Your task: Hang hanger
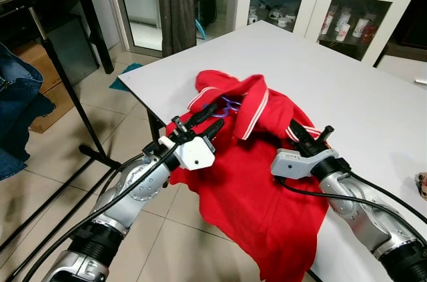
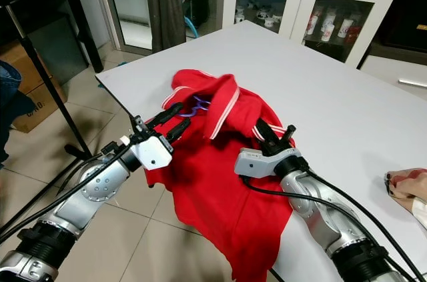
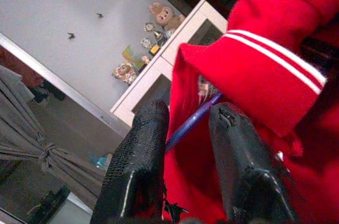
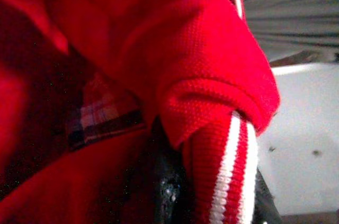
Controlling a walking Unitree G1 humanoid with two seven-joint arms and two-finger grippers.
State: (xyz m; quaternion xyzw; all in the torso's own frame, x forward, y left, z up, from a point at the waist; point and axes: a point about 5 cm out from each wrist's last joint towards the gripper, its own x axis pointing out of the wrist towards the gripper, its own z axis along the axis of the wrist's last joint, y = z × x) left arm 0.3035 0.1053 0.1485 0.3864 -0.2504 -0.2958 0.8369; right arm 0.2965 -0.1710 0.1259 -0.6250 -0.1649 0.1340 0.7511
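A red polo shirt (image 1: 253, 189) with white-striped trim lies on the white table (image 1: 347, 89), and its lower part hangs over the near edge. Inside the collar opening shows a purple-blue hanger (image 1: 231, 104). My left gripper (image 1: 212, 119) is at the shirt's left edge, pointing at the collar. It is open, and in the left wrist view the hanger's rod (image 3: 190, 121) crosses the gap just past the fingertips. My right gripper (image 1: 303, 132) rests on the shirt's right side, shut on a fold of striped red fabric (image 4: 228, 144).
On the floor to the left stands a black clothes rack (image 1: 60, 75) with jeans (image 1: 17, 109) hanging from it. A white glass-door cabinet (image 1: 333, 9) is behind the table. A crumpled beige and reddish-brown cloth lies on the table's right edge.
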